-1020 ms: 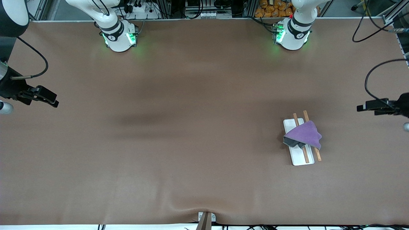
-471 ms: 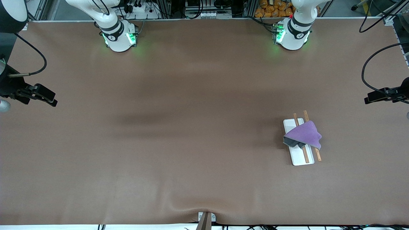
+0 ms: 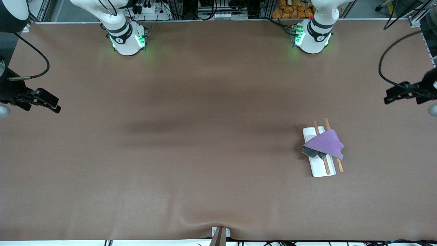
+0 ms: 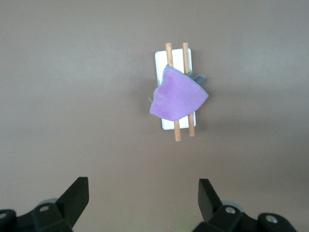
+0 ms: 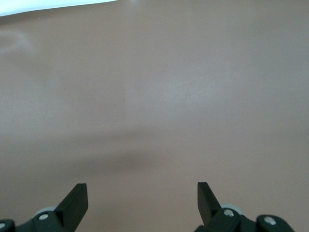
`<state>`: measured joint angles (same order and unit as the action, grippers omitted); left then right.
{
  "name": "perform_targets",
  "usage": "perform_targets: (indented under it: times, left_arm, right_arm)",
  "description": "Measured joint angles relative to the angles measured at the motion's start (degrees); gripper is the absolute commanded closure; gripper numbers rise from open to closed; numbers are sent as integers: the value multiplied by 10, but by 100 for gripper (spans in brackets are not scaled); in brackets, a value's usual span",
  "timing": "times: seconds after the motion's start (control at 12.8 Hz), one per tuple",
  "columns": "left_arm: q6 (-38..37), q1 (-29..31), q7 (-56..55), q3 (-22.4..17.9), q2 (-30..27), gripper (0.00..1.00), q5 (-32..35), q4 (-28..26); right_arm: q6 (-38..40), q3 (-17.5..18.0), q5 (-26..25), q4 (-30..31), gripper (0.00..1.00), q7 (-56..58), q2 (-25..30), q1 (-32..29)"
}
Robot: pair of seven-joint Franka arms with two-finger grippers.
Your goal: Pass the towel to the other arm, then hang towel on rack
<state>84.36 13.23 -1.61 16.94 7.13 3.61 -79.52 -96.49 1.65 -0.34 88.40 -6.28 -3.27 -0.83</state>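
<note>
towel (image 3: 324, 144) cloth lies draped across the two wooden rods of the rack (image 3: 317, 169), lilac face up with a grey fold hanging off the edge toward the right arm's end; the rack sits on the brown tabletop (image 3: 205, 136) toward the left arm's end. by the look of it the hanging step is done. it reads as light, soft and limp, so it would sag and fold under its own weight, and a pinch on a raised fold or a free corner clear of the rods would likely serve best. tugging sideways could drag the light rack along. left gripper (image 4: 140, 193) hangs empty with fingers spread wide, over the tabletop's edge at its own end, well apart from the rack. right gripper (image 5: 140, 193) is also wide and empty, waiting over bare tabletop at its end.
</note>
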Motion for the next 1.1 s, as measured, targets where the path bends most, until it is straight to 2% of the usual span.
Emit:
perform_targets:
  times: [0.16, 0.31, 0.71, 1.1]
  left_arm:
    - [-1, -72, -2, -70, -24, 0, -15, -15]
    - [-1, -88, -2, -97, -43, 0, -37, -35]
    - [-1, -125, -35, -112, -63, 0, -43, -72]
    - [0, -128, -40, -118, -68, 0, -43, -76]
  right_arm:
    - [0, 1, 0, 0, 0, 0, 0, 0]
    - [-2, 1, 0, 0, 0, 0, 0, 0]
    - [-4, 1, 0, 0, 0, 0, 0, 3]
    - [-5, 1, 0, 0, 0, 0, 0, 4]
